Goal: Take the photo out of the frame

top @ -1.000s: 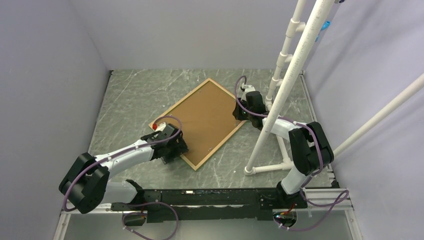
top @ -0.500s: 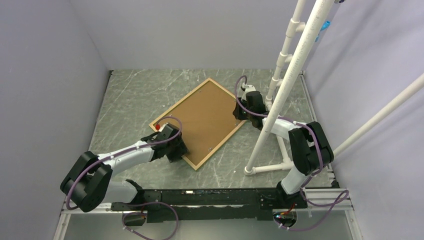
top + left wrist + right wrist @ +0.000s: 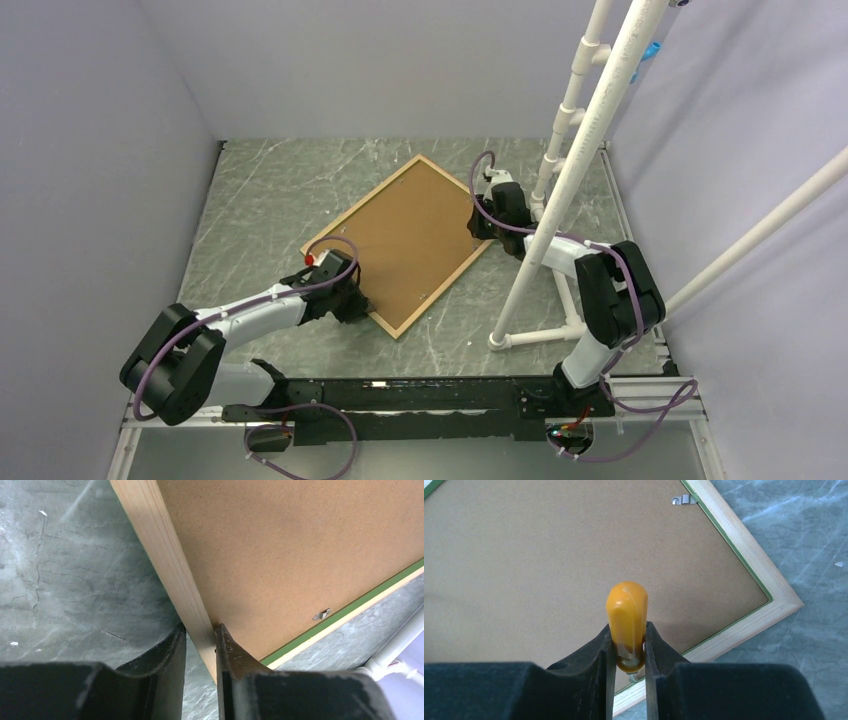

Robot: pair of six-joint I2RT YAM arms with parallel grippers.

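step: likely bracing to open the back | left tool (image 3: pixel 200 630) clamped on frame (image 3: pixel 165 555) rim, right tool (image 3: pixel 626 630) clamped on orange handle (image 3: pixel 626 610) | frame face-down at middle of surface (image 3: pixel 270 190), photo hidden under backing board (image 3: pixel 405 235) | next: probably turn clips (image 3: pixel 684 500) aside

Looks like a robotics lab test cell rather than a home: plain lilac-grey panels (image 3: pixel 100 150) closing off left, far and right, marble-patterned tabletop (image 3: pixel 260 190), white plastic pipe rig (image 3: pixel 575 165) at right, black mounting rail (image 3: pixel 420 395) along the near edge.
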